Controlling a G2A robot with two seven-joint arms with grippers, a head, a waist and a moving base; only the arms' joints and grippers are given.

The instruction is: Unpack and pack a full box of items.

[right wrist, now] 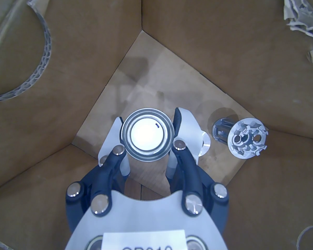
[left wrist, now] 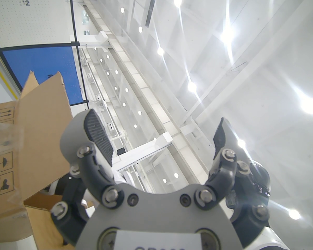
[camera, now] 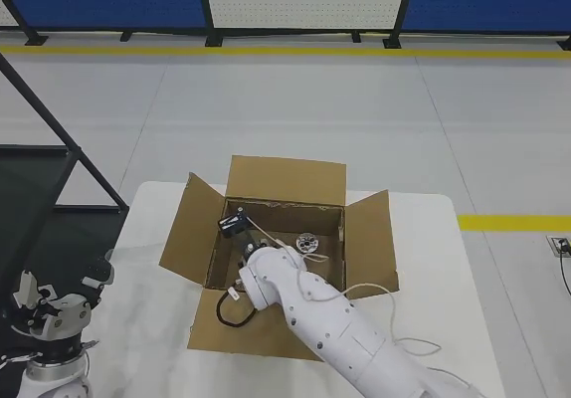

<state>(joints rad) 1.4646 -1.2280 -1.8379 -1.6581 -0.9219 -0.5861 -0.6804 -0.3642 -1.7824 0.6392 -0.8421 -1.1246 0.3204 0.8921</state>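
Observation:
An open cardboard box [camera: 285, 181] stands on the white table [camera: 435, 298]. My right arm reaches down into it. Inside, my right gripper [right wrist: 148, 131] is shut on an upright round metal can [right wrist: 147, 137] with a white top, one finger on each side. A flanged metal hub [right wrist: 240, 136] lies on the box floor [right wrist: 151, 74] beside it; the top view shows the hub [camera: 306, 242] too. My left gripper [left wrist: 159, 136] is open, holds nothing and points up at the ceiling. It sits off the table's left corner [camera: 62, 298], beside a box flap [left wrist: 41, 131].
A black frame [camera: 27, 199] stands to the left of the table. The box's four flaps are folded outward, and one inner edge is torn [right wrist: 302, 14]. A white cable [camera: 395, 318] loops along my right arm. Bare table lies right of the box.

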